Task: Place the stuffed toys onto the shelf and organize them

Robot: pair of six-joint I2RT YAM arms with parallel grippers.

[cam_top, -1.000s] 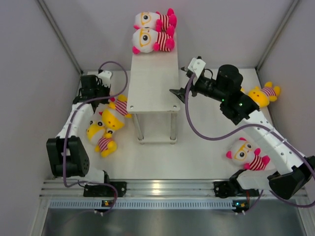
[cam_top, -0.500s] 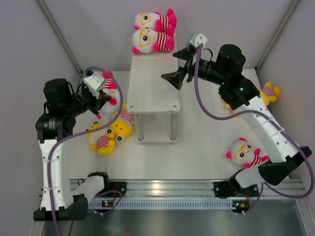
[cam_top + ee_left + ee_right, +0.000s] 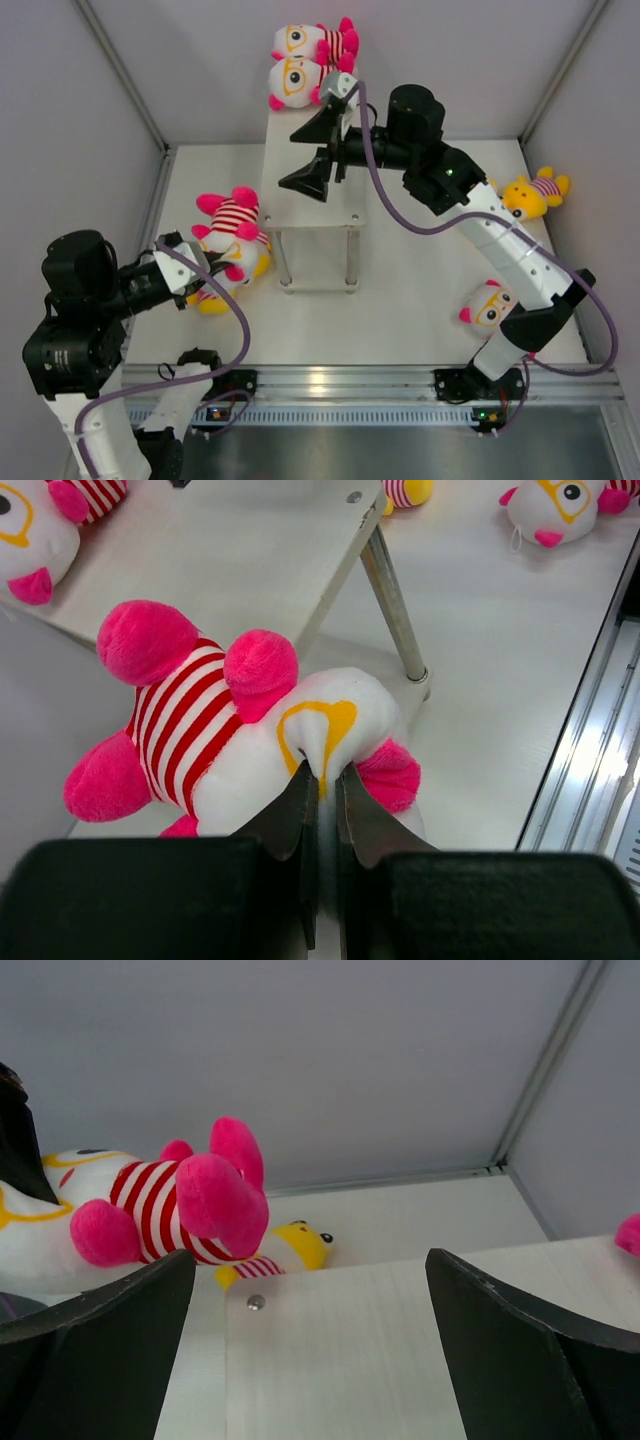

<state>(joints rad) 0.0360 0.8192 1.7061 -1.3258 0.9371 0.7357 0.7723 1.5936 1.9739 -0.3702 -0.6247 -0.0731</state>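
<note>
My left gripper [image 3: 212, 263] is shut on the head of a white stuffed toy [image 3: 230, 222] with pink limbs and holds it in the air left of the shelf [image 3: 318, 208]. The pinch shows in the left wrist view [image 3: 322, 776] on the toy [image 3: 220, 730]. My right gripper [image 3: 318, 152] is open and empty just above the shelf top [image 3: 340, 1370], with its fingers [image 3: 100, 1330] wide apart. Two white toys [image 3: 300, 62] lie at the shelf's far end. A yellow toy [image 3: 530, 194] lies at the right. Another white toy [image 3: 488, 306] lies at the near right.
Yellow toys [image 3: 256, 264] lie on the table under the held toy, mostly hidden by it. One also shows in the right wrist view [image 3: 290, 1247]. Grey walls close in the left, far and right sides. A metal rail [image 3: 330, 382] runs along the near edge.
My left arm has lifted the white toy off the table and drawn it nearer, beside the shelf. My right gripper has swung left, from the shelf's right edge to over the top board.
</note>
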